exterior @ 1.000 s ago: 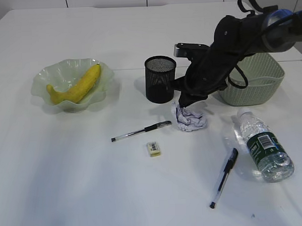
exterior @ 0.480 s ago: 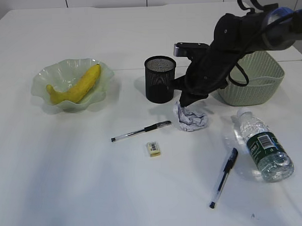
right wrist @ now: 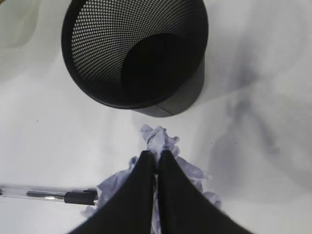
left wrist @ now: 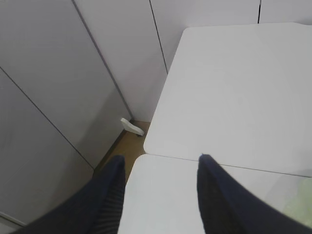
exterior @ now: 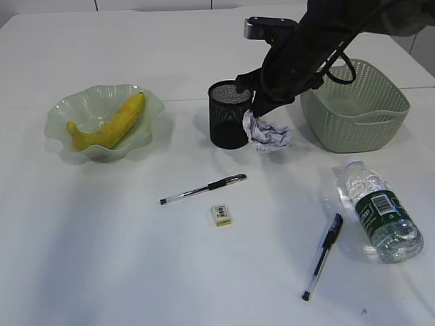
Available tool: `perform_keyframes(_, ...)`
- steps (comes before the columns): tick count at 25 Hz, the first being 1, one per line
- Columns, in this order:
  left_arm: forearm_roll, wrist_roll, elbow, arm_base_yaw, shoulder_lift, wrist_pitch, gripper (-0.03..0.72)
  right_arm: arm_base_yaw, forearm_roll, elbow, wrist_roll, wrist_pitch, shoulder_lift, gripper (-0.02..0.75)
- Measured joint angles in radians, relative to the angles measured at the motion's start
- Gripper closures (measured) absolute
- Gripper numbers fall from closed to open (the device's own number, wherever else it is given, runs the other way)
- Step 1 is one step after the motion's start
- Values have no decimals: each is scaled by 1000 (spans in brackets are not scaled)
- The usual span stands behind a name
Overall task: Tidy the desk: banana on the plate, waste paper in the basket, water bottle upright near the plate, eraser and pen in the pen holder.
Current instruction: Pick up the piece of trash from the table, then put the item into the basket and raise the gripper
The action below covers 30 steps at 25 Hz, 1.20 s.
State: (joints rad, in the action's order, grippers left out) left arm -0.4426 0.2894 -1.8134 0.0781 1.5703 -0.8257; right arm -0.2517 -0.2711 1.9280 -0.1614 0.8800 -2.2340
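My right gripper is shut on the crumpled waste paper, which hangs above the table beside the black mesh pen holder. The green basket stands to its right. A banana lies in the glass plate. The water bottle lies on its side at the right. Two pens and an eraser lie on the table; a pen also shows below the paper. My left gripper is open and holds nothing, over a table corner.
The left wrist view shows the table's left edge, the floor below it and wall panels. My right arm reaches over the basket's left side.
My right gripper has lifted the waste paper off the table and carried it up, close beside the pen holder. The left gripper has not moved.
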Motion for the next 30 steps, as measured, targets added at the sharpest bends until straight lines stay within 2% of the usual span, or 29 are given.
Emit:
perform_keyframes(21,0,0,0,0,1,0,348,9,90,215,75,25,0,740)
perform_keyframes(30,0,0,0,0,1,0,348,85,110,276,107,37,0,740)
